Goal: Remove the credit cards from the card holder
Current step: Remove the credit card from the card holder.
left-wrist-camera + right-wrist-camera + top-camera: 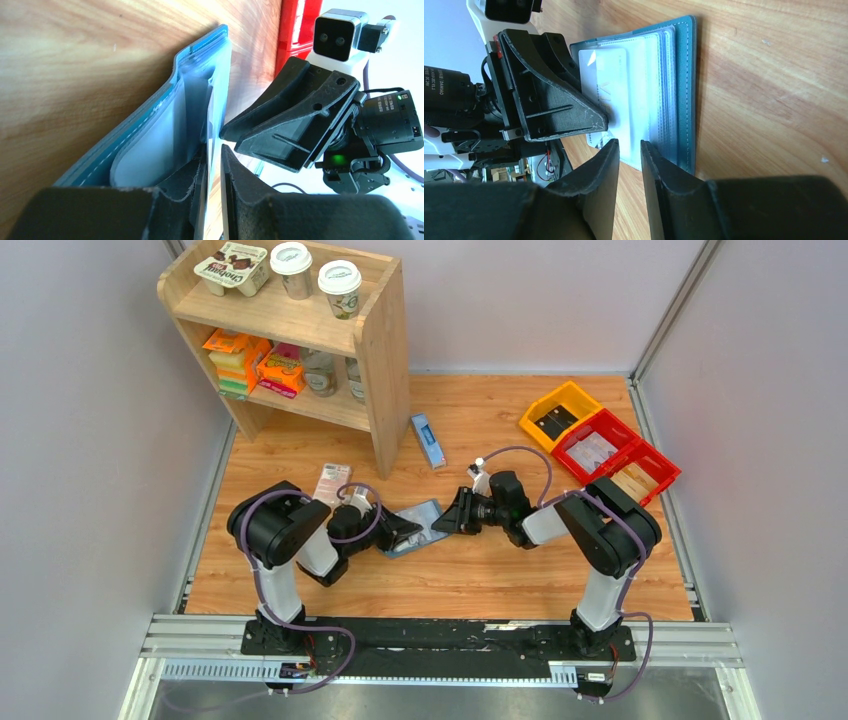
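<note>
The teal-blue card holder (pixel 424 521) lies open on the wooden table between my two grippers. In the right wrist view its pale sleeves fan out and a white credit card (pixel 611 70) shows in the top sleeve. My left gripper (pixel 214 150) is turned on its side, its jaws a narrow gap apart. One thin sleeve (pixel 218 90) runs between them, lying against one finger with a gap to the other. My right gripper (pixel 630 145) is open with nothing between its fingers, its tips at the sleeves' near edge, facing the left gripper (pixel 596 121).
A wooden shelf (pixel 380 350) with cups and packs stands at the back left. A long blue-and-white box (pixel 428 440) and a pink-and-white pack (pixel 330 480) lie near it. Yellow (pixel 545 405) and red bins (pixel 625 435) sit at the back right.
</note>
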Action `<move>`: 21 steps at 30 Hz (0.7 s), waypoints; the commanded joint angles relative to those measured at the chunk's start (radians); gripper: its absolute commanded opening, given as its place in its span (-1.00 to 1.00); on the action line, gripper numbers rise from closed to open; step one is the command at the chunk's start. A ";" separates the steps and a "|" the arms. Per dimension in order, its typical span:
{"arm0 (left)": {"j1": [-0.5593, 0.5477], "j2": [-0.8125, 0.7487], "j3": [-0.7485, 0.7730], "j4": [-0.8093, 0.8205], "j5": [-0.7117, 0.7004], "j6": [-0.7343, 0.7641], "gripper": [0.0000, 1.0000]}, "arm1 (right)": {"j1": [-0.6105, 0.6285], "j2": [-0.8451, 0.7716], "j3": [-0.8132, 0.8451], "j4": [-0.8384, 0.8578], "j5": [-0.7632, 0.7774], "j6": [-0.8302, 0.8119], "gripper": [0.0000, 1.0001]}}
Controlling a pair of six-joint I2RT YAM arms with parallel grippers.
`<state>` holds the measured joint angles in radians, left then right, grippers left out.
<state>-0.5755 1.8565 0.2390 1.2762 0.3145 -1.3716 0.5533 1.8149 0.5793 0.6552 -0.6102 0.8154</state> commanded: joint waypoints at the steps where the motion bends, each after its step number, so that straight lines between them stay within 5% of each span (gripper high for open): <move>1: 0.012 -0.040 -0.043 0.137 0.018 -0.012 -0.56 | 0.000 0.040 -0.018 -0.170 0.142 -0.061 -0.36; 11: 0.040 -0.079 -0.121 0.137 0.003 0.000 -0.99 | -0.006 0.037 -0.012 -0.172 0.132 -0.073 -0.36; 21: 0.086 -0.141 -0.217 0.135 -0.005 0.012 -0.99 | -0.006 -0.003 0.010 -0.216 0.135 -0.119 -0.34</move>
<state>-0.5182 1.7580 0.0822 1.3087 0.3115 -1.3815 0.5537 1.8019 0.5961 0.6090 -0.6079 0.7906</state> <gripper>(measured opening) 0.008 0.319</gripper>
